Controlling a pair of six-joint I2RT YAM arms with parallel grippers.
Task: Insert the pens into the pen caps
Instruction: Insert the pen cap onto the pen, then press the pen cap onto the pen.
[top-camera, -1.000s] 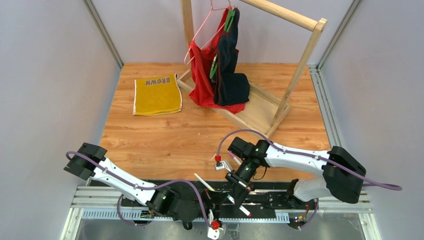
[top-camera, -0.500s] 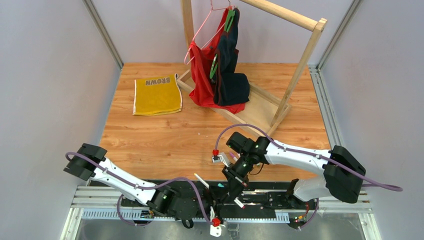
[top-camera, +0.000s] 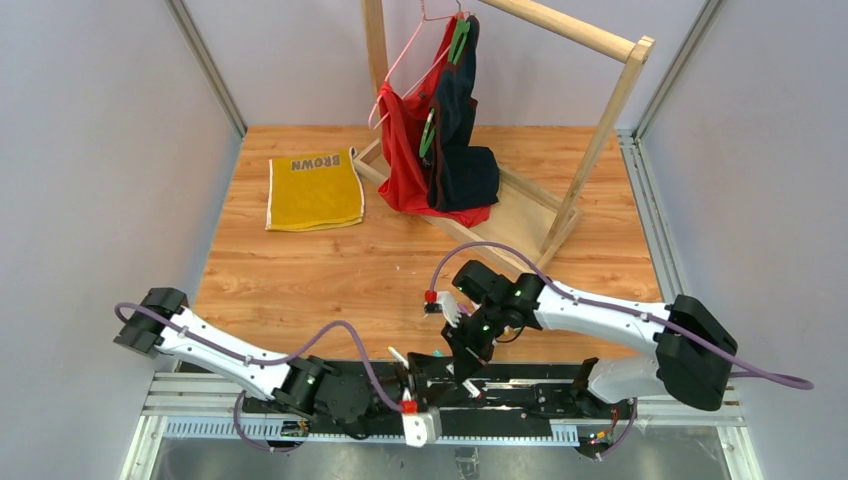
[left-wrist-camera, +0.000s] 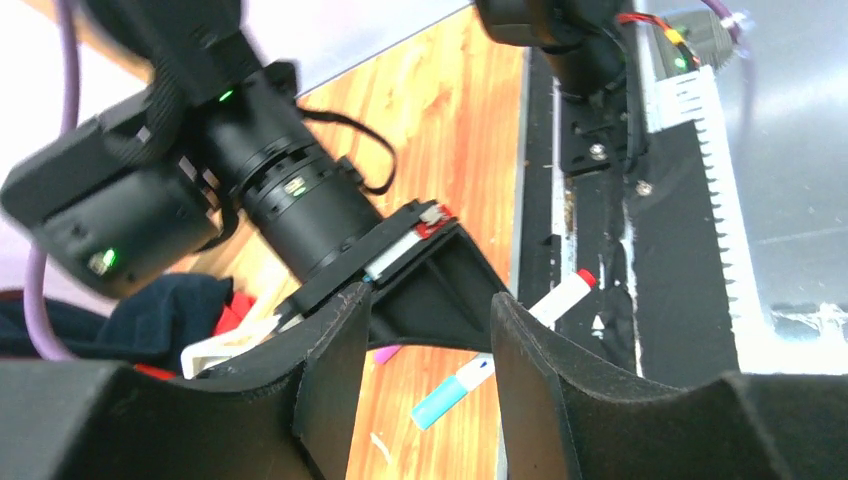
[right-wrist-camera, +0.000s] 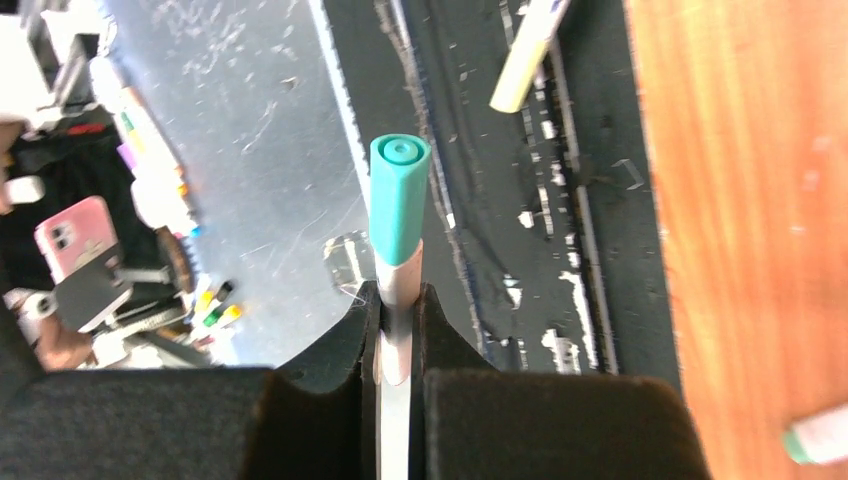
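Observation:
My right gripper is shut on a white-barrelled pen whose teal cap sticks out past the fingertips. In the top view it hangs over the black rail at the table's near edge. My left gripper is open and empty, just left of it, facing the right gripper. Between its fingers I see the teal-capped pen held in my right gripper. The other end of the held pen is red, and a small purple cap lies under the right gripper. A yellow-ended pen lies on the rail.
A wooden clothes rack with red and dark garments on hangers stands at the back. A yellow cloth lies at the back left. The black base rail runs along the near edge. A tiny white scrap lies on the wood.
My right gripper has moved down and in toward the table with the pen. My left arm has swung, bringing its gripper up beside the right one.

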